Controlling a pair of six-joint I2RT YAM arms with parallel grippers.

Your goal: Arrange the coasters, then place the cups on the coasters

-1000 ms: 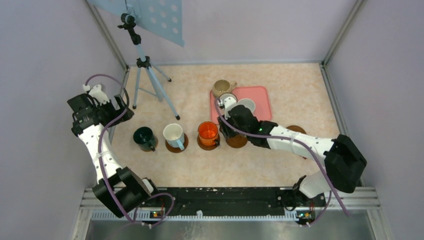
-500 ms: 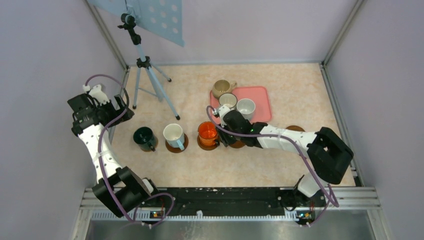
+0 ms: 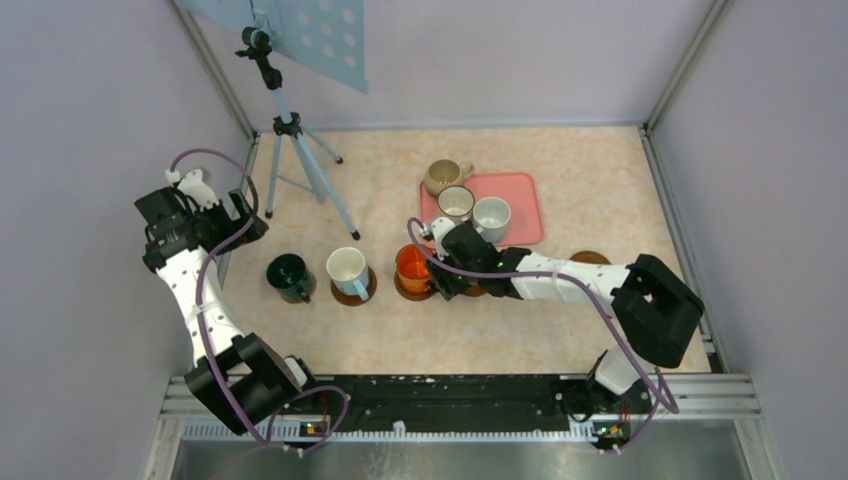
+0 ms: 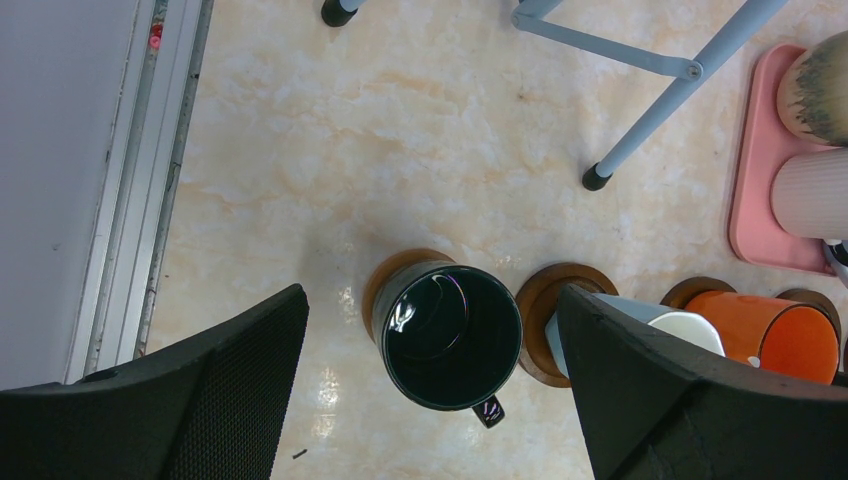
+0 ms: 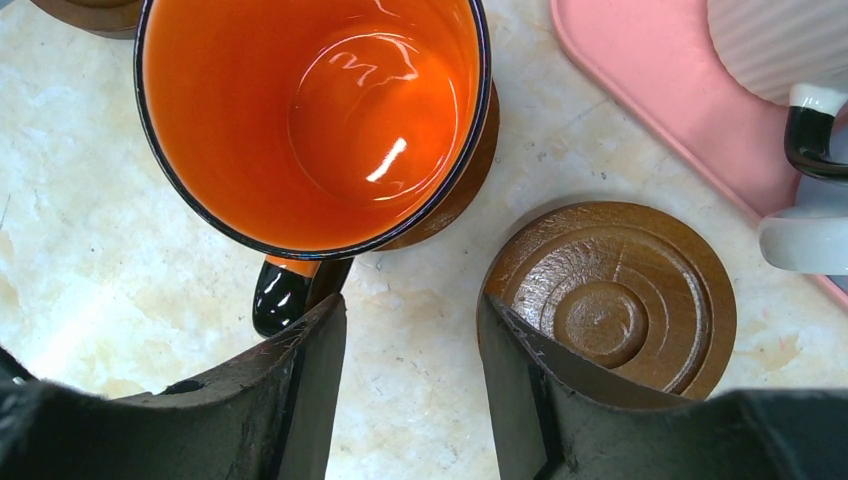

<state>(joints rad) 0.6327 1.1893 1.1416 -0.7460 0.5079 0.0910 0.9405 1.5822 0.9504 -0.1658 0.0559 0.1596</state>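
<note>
Clearance matters most here. The right gripper (image 5: 410, 320) hangs with its jaws apart and only tabletop (image 3: 560, 180) between them. One finger is just beside the black handle of the orange mug (image 5: 310, 110), the other at the edge of a bare dark brown coaster (image 5: 610, 300). The orange mug sits on its own coaster, a little off-centre.

I judge the step to be gripping that mug by its handle and setting it better on its coaster. The gripper should get its fingers around the handle and close. It can then set the mug down centred, clear of its neighbour. The left gripper (image 4: 430, 300) is spread wide and empty above the dark green mug (image 4: 447, 335).

Six mugs show. The dark green, pale-blue mug (image 3: 347, 266) and orange each stand on a coaster in a row. The beige mug (image 3: 441, 176) is at the tray's far corner, and two whitish mugs (image 3: 456, 201) are on the tray.

Five coasters show: three under mugs, the bare one, and another coaster (image 3: 592, 257) partly behind the right arm. I cannot find a sixth.
</note>
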